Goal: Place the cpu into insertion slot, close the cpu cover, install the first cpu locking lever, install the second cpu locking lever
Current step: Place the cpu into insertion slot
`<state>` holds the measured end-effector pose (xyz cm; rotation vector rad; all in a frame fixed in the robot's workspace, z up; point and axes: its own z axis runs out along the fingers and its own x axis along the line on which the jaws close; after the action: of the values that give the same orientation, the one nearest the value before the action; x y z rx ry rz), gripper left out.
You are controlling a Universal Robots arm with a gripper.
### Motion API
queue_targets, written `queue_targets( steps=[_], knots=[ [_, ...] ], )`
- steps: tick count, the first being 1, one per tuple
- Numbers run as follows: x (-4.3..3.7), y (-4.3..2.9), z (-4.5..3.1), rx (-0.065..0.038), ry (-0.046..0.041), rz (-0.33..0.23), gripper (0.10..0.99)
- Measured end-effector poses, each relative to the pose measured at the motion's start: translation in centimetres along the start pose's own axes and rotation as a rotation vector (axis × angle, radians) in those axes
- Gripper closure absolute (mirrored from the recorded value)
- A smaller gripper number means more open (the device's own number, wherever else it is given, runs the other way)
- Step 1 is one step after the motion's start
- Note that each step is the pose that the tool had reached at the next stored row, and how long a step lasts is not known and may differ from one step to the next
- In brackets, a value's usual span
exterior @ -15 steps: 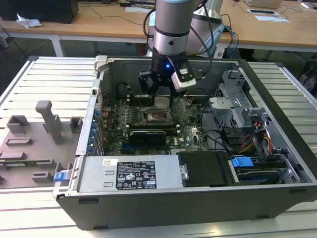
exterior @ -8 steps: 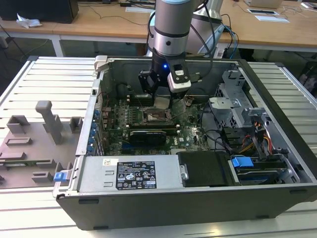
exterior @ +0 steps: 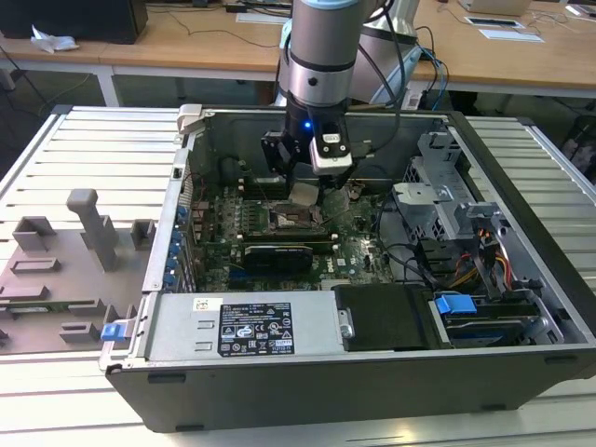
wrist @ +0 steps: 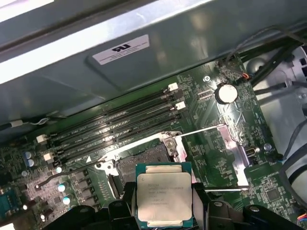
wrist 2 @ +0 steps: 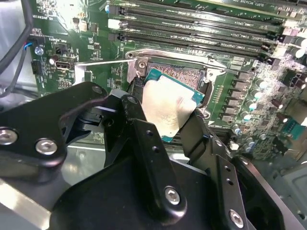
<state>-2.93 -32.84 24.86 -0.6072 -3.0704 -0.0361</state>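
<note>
Reaching straight down from above, the arm (exterior: 317,56) enters the open computer case (exterior: 372,372) with its wrist vertical, and the gripper (exterior: 305,191) hangs low over the motherboard (exterior: 354,251). Its two black fingers (wrist 2: 144,129) are closed on the cpu (exterior: 304,194), pressing against two opposite edges of the chip. In both wrist views the cpu (wrist 2: 168,110) (wrist: 164,196) sits right between the fingertips, at the very end of the hand, with its dull silver top facing up toward the wrist and its green border showing around the metal.

The chip is square, so it has no long axis. In the first wrist view its free edges are turned somewhat from the sides of the socket. In the second wrist view it looks a little tilted, one corner reaching out over the recess.

The insertion slot (wrist: 139,165) (wrist 2: 180,76) lies just below and slightly ahead of the fingertips, with its contact field bare. In the exterior view the slot (exterior: 291,220) is beneath the held chip, with a gap between the two. That gap is real, not an effect of the viewing angle.

The cpu cover (wrist: 235,151) is swung open, off the slot and to one side of the hand. The long black memory slots (wrist: 120,124) run beyond the socket, farther from the fingers.
</note>
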Motion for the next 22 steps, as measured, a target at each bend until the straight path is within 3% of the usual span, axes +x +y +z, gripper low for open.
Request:
queue_targets(
  steps=[22],
  knots=[
    [0.00, 0.00, 0.21, 0.003, -0.0068, 0.212, 0.541]
  ],
)
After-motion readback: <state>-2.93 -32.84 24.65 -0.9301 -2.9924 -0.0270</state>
